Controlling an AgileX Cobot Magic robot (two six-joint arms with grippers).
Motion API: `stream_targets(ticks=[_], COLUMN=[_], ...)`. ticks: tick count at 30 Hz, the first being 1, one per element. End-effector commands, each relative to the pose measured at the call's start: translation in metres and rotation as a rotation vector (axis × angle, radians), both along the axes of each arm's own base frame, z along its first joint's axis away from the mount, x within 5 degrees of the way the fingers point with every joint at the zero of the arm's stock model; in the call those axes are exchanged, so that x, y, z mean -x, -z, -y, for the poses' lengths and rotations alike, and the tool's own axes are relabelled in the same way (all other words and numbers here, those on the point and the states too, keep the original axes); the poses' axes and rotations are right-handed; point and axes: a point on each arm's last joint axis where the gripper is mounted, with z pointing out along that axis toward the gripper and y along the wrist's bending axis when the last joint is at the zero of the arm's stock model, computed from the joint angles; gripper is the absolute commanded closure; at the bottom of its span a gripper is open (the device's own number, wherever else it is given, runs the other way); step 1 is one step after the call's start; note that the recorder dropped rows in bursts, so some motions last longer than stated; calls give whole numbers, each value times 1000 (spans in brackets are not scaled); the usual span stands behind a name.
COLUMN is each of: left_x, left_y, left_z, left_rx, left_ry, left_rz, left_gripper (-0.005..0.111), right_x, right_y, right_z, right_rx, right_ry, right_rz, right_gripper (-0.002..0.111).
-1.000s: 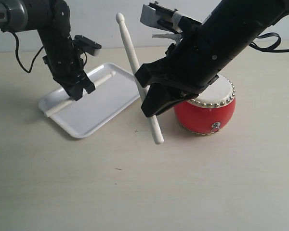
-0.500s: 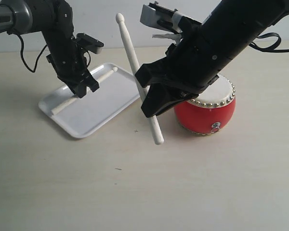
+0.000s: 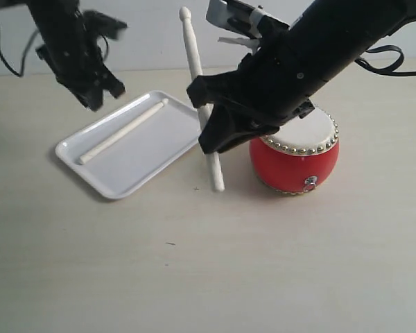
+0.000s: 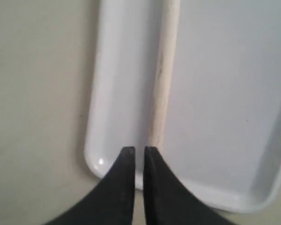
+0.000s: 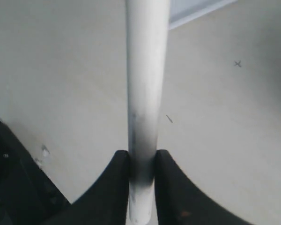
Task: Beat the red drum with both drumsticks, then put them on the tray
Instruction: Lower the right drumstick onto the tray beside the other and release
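Pale tabletop (image 3: 263, 263) with two arms, at the hand-over between the two deposits. The left gripper (image 3: 105, 96), low over the tray (image 3: 145, 149) a second ago, now stands raised in the upper left of the exterior frame; its wrist view shows the jaws drawn nearly together with only a slit between them and nothing in them. The first drumstick (image 3: 121, 132), earlier jutting past the tray's lower-left rim, now lies free and diagonal inside the rim along the tray's upper-left side. One half of the put-away step is thus judged complete. The right gripper (image 3: 209, 135), at frame centre, is clamped on the second drumstick (image 3: 192, 48). That stick has swung more upright than a second ago, with its rounded tip at the top edge and its lower end between the tray's right corner and the red drum (image 3: 295, 166); whether this end touches the table cannot be told. The drum sits right of centre, partly behind the right arm, cream skin up. The tray's lower-right portion lies bare, so the second stick likely has room. The raised left arm and the resting stick appear to be the only things near its path. A small cross mark (image 3: 195, 188) lies below the tray's corner.
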Motion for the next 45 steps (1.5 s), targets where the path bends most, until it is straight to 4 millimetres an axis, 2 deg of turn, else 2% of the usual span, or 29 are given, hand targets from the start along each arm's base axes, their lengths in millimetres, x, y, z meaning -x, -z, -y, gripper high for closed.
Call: stream_targets(ticks=[1, 2, 3, 4, 5, 6, 8, 11, 13, 21, 28, 31, 36, 45], left_x=[41, 59, 76, 104, 119, 149, 190, 224, 240, 264, 281, 283, 284, 284], left_y=[-108, -135, -152, -173, -181, -192, -200, -200, -196, -169, -174, -174, -174, -175], left_z=[-44, -59, -69, -82, -88, -94, -101, -104, -105, -98, -102, -102, -98, -96], left_rx=[275, 376, 428, 458, 452, 451, 473, 489, 494, 507, 488, 484, 487, 501], left_ry=[-151, -174, -176, -181, -176, -182, -214, -221, -228, -199, -197, -194, -162, -161], left_rz=[145, 220, 273, 371, 429, 516, 672, 766, 786, 742, 788, 785, 778, 783], left_gripper=[107, 107, 107, 107, 107, 107, 107, 107, 107, 107, 107, 107, 107, 107], right_x=[-7, -5, -6, -5, -7, -13, -21, -28, -33, -55, -58, -59, -66, -71], right_y=[1, 5, 6, 12, 17, 25, 47, 72, 82, 93, 123, 133, 135, 154], right_z=[-28, -44, -53, -69, -77, -85, -96, -106, -113, -138, -149, -149, -145, -140], right_rx=[-133, -171, -209, -264, -293, -335, -365, -336, -325, -372, -299, -282, -293, -247], right_ry=[133, 181, 230, 318, 404, 552, 751, 811, 826, 884, 837, 849, 879, 882], right_rz=[45, 44, 45, 21, 8, -16, -121, -220, -271, -330, -393, -394, -367, -366], right_gripper=[108, 108, 108, 108, 108, 108, 108, 108, 108, 108, 108, 108, 108, 108])
